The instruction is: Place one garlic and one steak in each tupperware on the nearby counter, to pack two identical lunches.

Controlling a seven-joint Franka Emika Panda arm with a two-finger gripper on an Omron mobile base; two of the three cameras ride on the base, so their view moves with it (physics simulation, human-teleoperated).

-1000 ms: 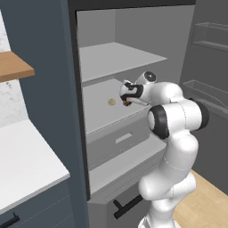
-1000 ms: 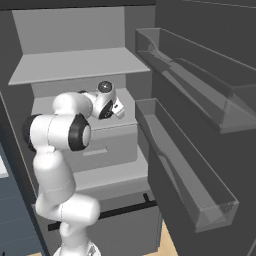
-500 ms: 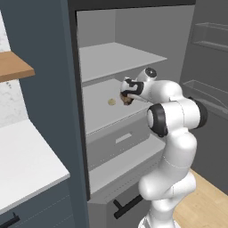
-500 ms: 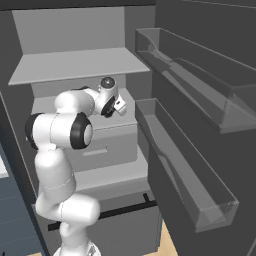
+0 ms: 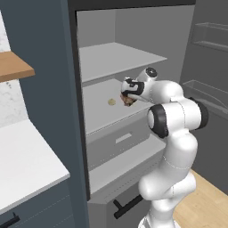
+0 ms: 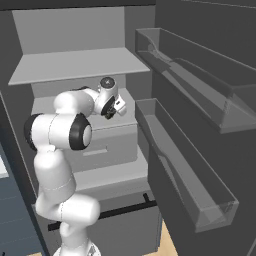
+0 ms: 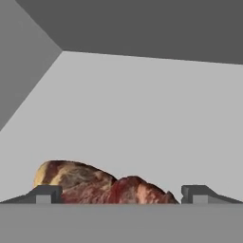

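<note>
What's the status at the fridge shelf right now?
Jaws open, one on each side of the steak. Garlic lies on the shelf, apart. Nothing blocking.

Base views flank arm (image 5: 173, 133), facing open fridge shelves (image 6: 75, 65) from left, right; hand view close over steak (image 7: 102, 187).

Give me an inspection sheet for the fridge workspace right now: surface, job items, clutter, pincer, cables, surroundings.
Surface: grey fridge shelf, the middle one, above a drawer.
Job's things: lumpy reddish-brown steak on that shelf; one pale garlic to its left, apart from it.
Clutter: nothing seen.
Pincer: pincer open, fingertips either side of the steak, not closed on it.
Cables: nothing seen.
Surroundings: open fridge door with bins to the right; white counter and wooden shelf to the left.
</note>
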